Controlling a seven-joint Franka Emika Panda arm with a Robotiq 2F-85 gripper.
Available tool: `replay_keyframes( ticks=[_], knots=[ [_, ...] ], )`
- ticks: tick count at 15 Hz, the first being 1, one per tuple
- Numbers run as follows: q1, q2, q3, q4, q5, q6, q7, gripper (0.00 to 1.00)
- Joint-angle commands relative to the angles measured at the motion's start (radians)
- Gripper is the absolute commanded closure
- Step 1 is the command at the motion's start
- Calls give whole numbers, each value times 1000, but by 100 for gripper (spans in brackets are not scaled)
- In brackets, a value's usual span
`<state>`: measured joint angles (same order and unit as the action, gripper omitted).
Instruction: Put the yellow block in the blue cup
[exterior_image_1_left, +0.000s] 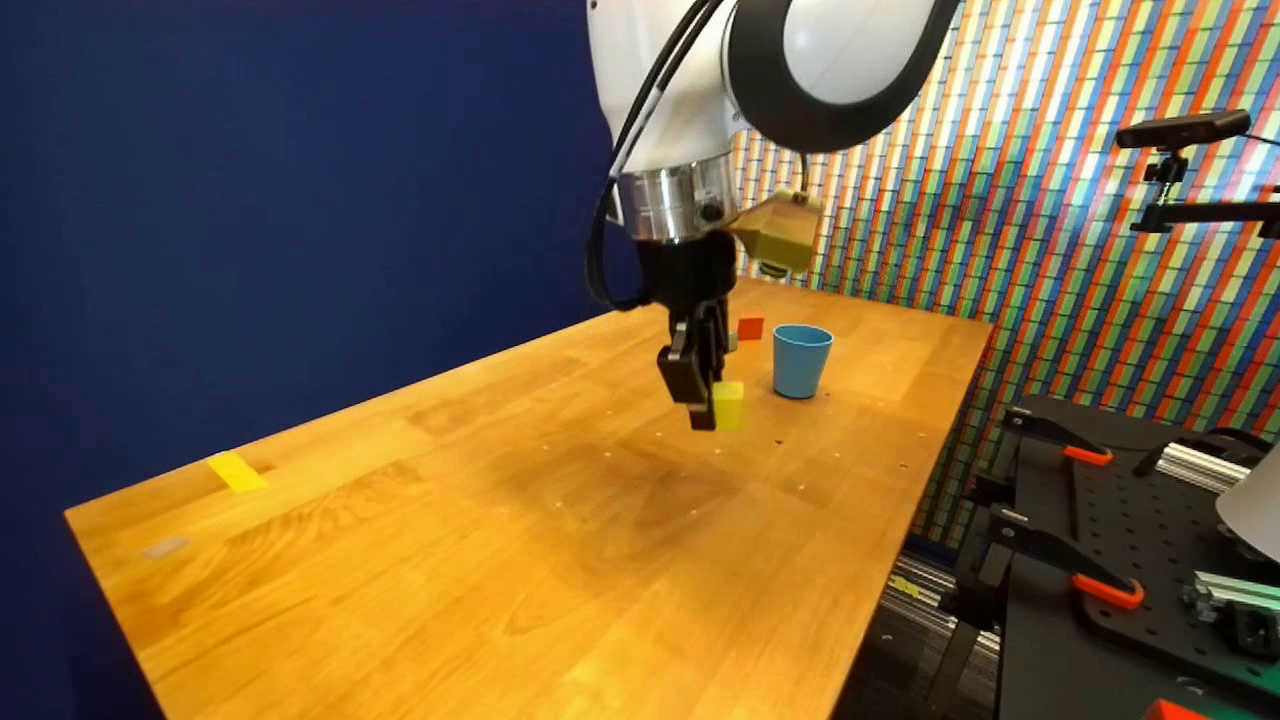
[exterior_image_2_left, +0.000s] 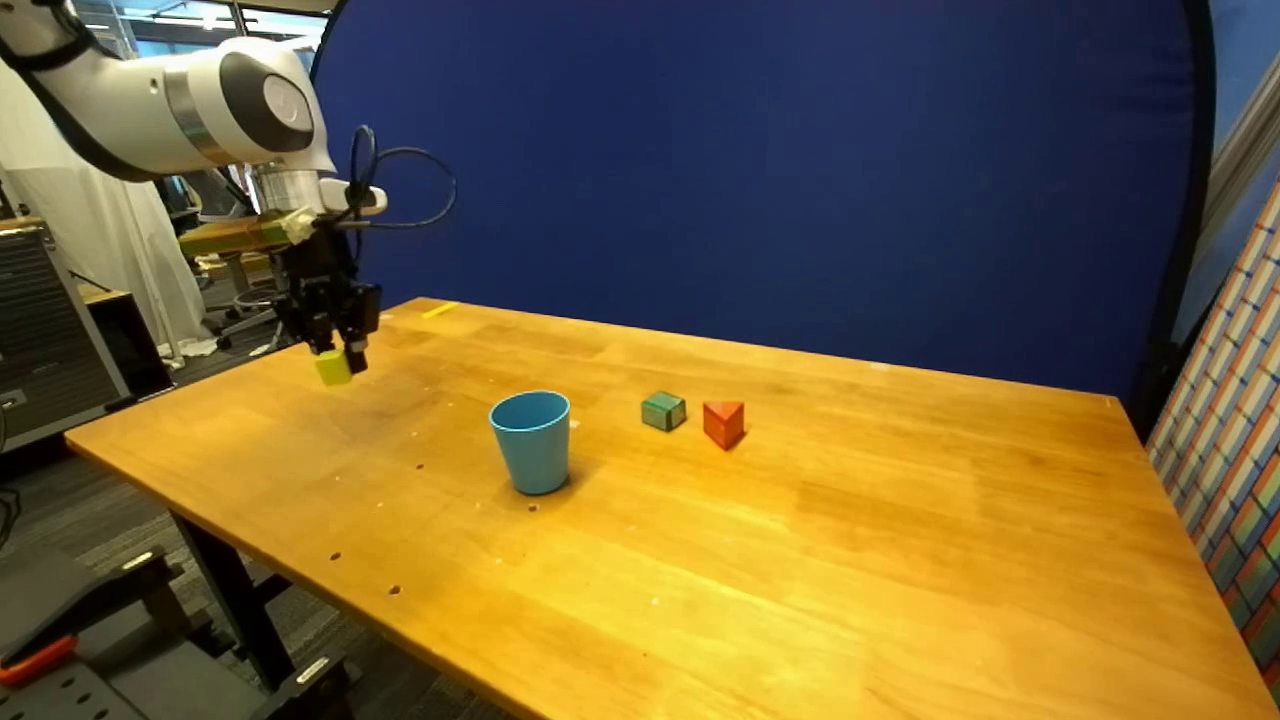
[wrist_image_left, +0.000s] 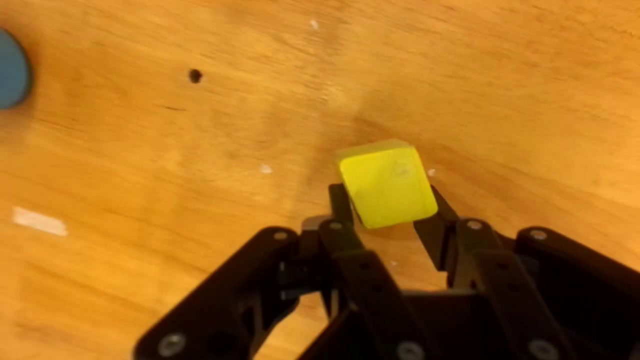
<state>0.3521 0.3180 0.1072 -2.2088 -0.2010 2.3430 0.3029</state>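
One yellow block (exterior_image_2_left: 331, 369) at left in an exterior view, clamped in the gripper (exterior_image_2_left: 341, 353), looks airborne. Cup (exterior_image_2_left: 535, 447) upright mid-frame, well apart. Likely carry step; next move: shift right, centre over cup, lower, let go.

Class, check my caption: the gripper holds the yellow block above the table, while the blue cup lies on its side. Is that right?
Not quite: the blue cup stands upright on the table, as both exterior views show. The rest is right: the gripper holds the yellow block above the table.
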Motion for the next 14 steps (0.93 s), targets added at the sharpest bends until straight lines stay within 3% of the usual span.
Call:
replay_keyframes(
  ticks=[1, 5, 14],
  knots=[
    [-39, -184, -42, -106, -84, -49, 87, 82],
    [-131, -230, -74, -128, -169, -56, 115, 82],
    [-275, -140, -145, -97, -225, -10, 91, 82]
  ],
)
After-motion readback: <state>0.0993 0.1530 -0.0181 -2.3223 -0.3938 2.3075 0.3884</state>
